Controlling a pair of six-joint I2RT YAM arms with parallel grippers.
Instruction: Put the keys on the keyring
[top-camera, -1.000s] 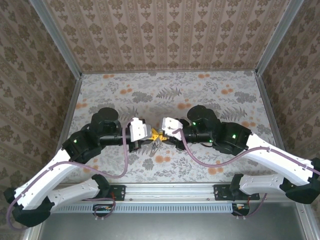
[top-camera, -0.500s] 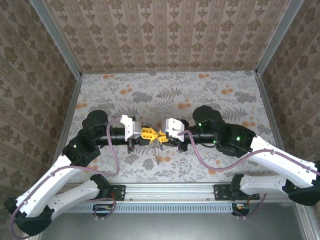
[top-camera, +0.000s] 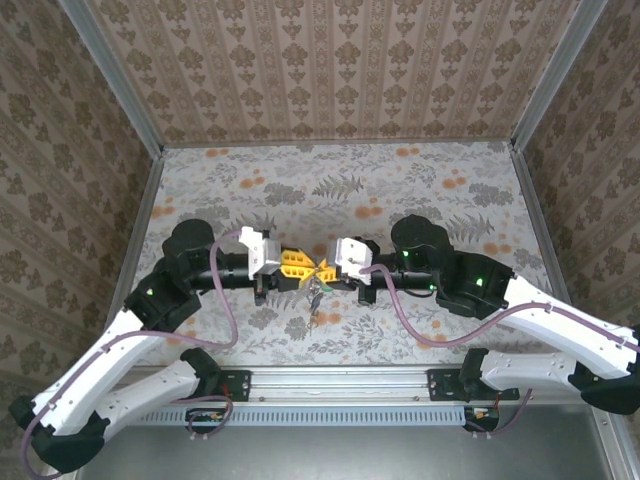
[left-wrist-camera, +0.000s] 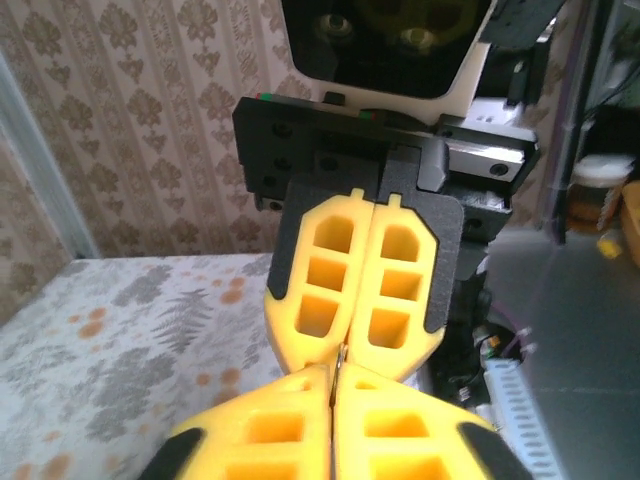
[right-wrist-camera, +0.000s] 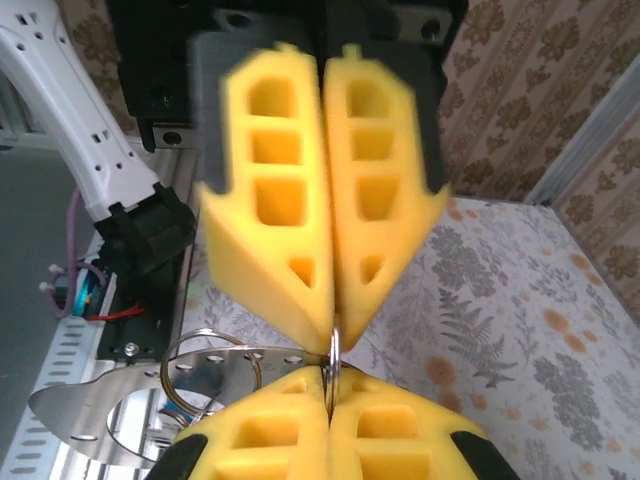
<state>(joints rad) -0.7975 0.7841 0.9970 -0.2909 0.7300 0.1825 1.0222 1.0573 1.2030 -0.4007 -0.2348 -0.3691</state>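
step: likely threading keys onto ring | right gripper (top-camera: 326, 272): clamped tight on keyring (right-wrist-camera: 333, 350) wire | left gripper (top-camera: 303, 268): tips at keyring, pinching or parted, can't tell | keys (top-camera: 315, 300): dangling just below keyring | tip: right holds keyring steady, left works coil gently, no twisting

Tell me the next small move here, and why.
Probably draw the left end effector slightly back from the right end effector, to pry the keyring open a little: both are shut on it tip to tip, and the keys dangle just beneath. Whether any is threaded I cannot tell.
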